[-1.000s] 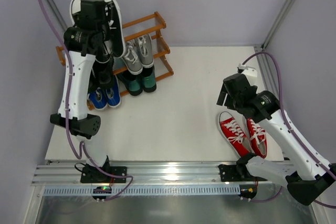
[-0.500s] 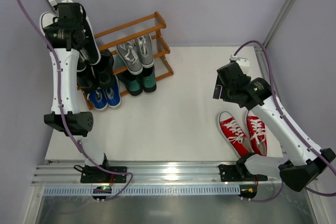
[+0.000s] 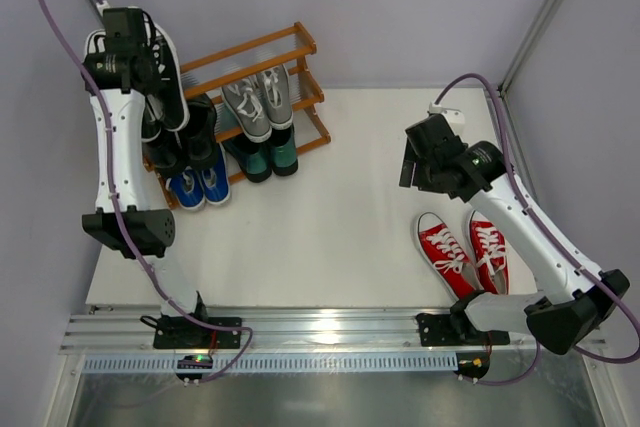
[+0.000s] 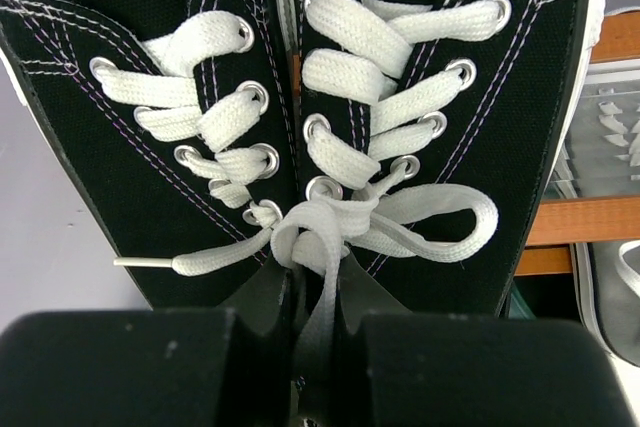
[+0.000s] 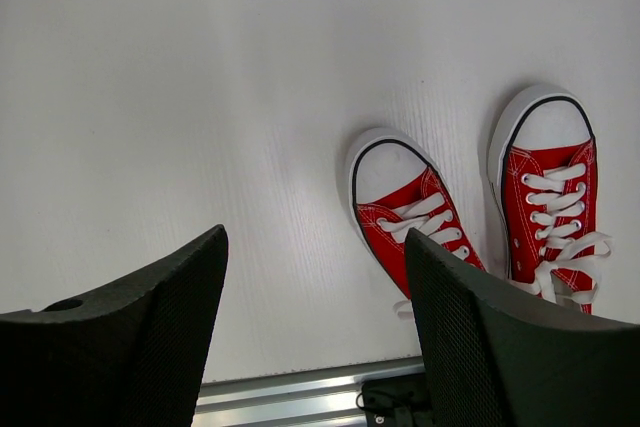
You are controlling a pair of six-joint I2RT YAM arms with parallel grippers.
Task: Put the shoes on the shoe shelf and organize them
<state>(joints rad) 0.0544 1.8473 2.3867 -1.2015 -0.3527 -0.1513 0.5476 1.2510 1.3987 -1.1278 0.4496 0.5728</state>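
Your left claw (image 4: 300, 347) is clamped on the inner collars of both black-and-white sneakers (image 4: 130, 167), which hang above the shoe shelf's (image 3: 300, 47) left end. The pinch is narrow, so a jolt could drop one shoe onto the black loafers (image 3: 200, 132). Your right claw (image 5: 315, 242) stands apart over the table (image 3: 330, 227), near the red sneakers (image 5: 410, 222).

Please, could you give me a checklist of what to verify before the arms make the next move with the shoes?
1. The left gripper is shut on the black-and-white sneakers: ok.
2. Both sneakers are in that grip: ok, pinched together by their inner sides.
3. The top rails of the shoe shelf are bare: ok where visible; one end is hidden.
4. The right gripper is open: ok.
5. It hangs above the red sneakers: not ok, it is beyond their toes.
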